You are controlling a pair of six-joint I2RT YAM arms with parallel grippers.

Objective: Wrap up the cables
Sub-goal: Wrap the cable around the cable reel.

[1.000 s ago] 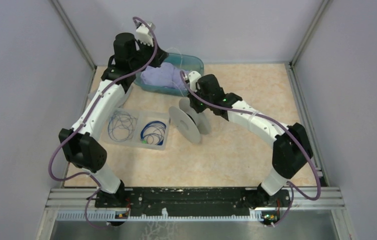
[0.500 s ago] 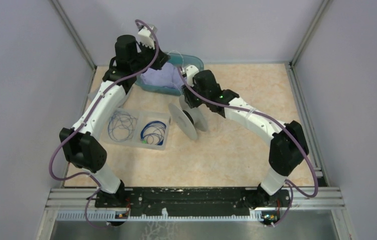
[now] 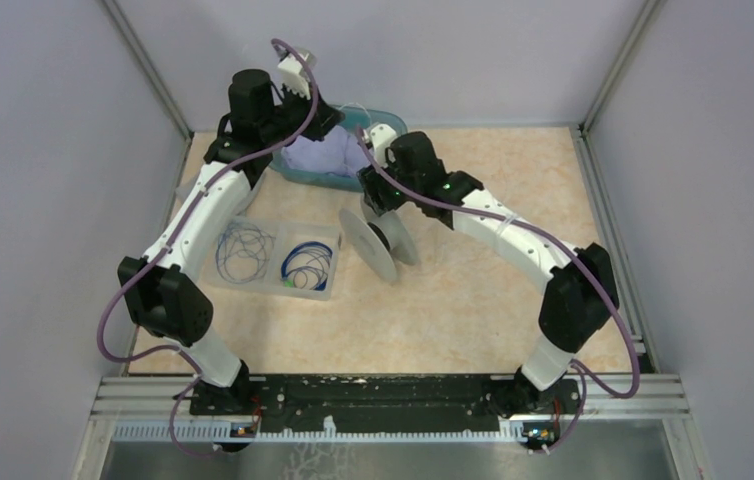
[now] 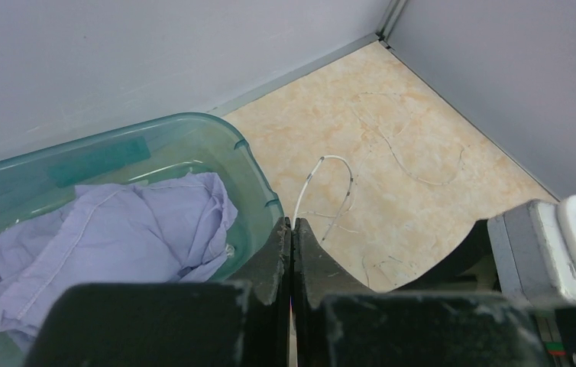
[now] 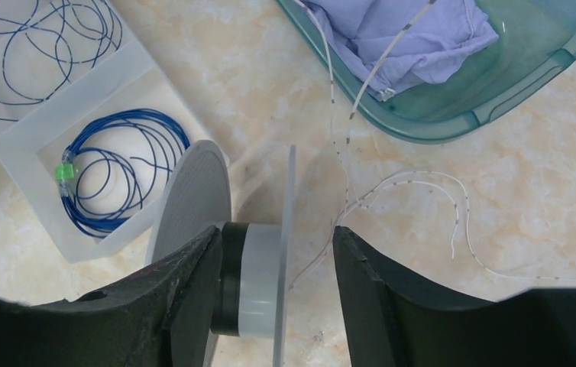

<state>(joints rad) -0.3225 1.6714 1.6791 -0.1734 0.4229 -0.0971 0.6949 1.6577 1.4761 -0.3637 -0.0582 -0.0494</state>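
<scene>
Right wrist: my right gripper (image 5: 275, 233) released, above the spool (image 5: 193, 191).
Left wrist: my left gripper (image 4: 291, 224) clenched; whitish cable (image 4: 331, 160) beyond.

A whitish cable (image 5: 422, 180) lay in loose curves beside the bin (image 5: 438, 126); blue cables (image 5: 121, 172) sat coiled in the tray (image 5: 79, 111).

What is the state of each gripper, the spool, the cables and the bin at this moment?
left gripper: shut on white cable
right gripper: open, jaws above the spool
spool: standing on its rims, hub bare
white cable: not wound, rest loose on table
blue cables: coiled in tray
bin: no lid, holds crumpled cloth
</scene>
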